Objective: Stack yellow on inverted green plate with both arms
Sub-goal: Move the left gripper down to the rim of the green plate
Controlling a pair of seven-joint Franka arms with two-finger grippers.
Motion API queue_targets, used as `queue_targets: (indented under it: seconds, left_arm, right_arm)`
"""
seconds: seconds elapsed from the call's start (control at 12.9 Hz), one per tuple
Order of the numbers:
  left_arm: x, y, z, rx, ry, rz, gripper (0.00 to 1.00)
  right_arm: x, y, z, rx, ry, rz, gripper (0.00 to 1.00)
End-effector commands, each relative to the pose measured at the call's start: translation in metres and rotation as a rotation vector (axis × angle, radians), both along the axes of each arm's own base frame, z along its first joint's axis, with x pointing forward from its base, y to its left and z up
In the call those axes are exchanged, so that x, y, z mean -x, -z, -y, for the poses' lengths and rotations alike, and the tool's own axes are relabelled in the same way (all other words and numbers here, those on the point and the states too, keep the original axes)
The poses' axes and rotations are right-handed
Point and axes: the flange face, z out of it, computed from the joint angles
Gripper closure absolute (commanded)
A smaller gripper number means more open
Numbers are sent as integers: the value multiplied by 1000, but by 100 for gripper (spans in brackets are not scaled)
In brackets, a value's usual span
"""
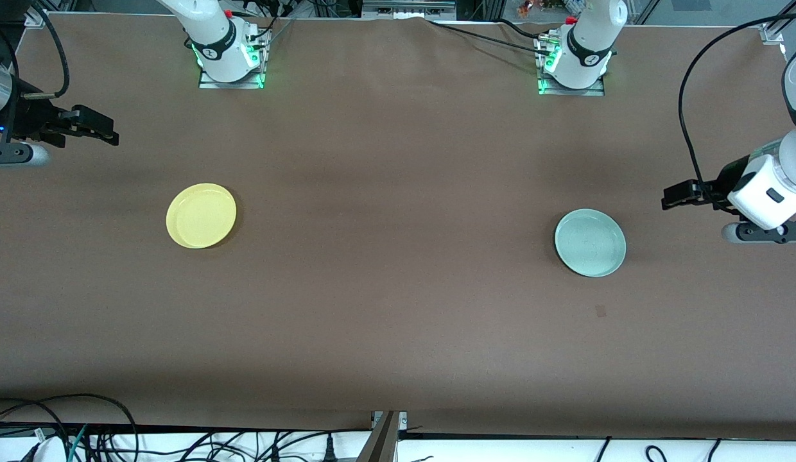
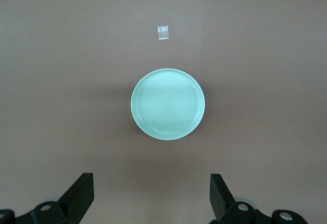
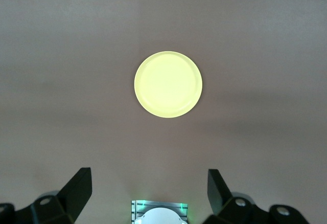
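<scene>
Plates were found lying rim-up and well apart on the worktop [image 1: 398,333]: yellow [image 1: 201,215] toward the right arm's end, green [image 1: 590,242] toward the left arm's end and slightly nearer the front camera. Neither was touched, and green was not yet inverted.

The left gripper [image 2: 151,196] was held high over the worktop beside green, at the left arm's end; its jaws were seen wide apart and empty. The right gripper [image 3: 149,193] was held high over the worktop beside yellow, at the right arm's end, jaws likewise apart and empty.

Both plates were judged light, stiff and smooth, probably prone to sliding when pushed. A grip across the rim, one jaw inside and one outside, was judged the only usable hold, since each plate lay flat on the worktop.

Both arms were cut off at the front view's edges. A small pale mark [image 2: 163,31] near green could not be identified. The undersides were hidden.
</scene>
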Motion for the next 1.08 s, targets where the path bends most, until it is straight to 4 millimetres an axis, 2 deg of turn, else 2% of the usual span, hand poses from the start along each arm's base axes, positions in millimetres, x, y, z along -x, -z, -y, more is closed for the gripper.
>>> queue_targets:
  seconds: [0.0, 0.62, 1.01]
  left_arm:
    - [1, -12, -3, -2, 12, -4, 0]
    - [9, -22, 7, -70, 30, 8, 0]
    - [11, 9, 4, -87, -44, -45, 0]
  right_arm:
    - [7, -3, 0, -1, 10, -3, 0]
    - [7, -3, 0, -1, 10, -3, 0]
    - [7, -3, 0, -1, 12, -3, 0]
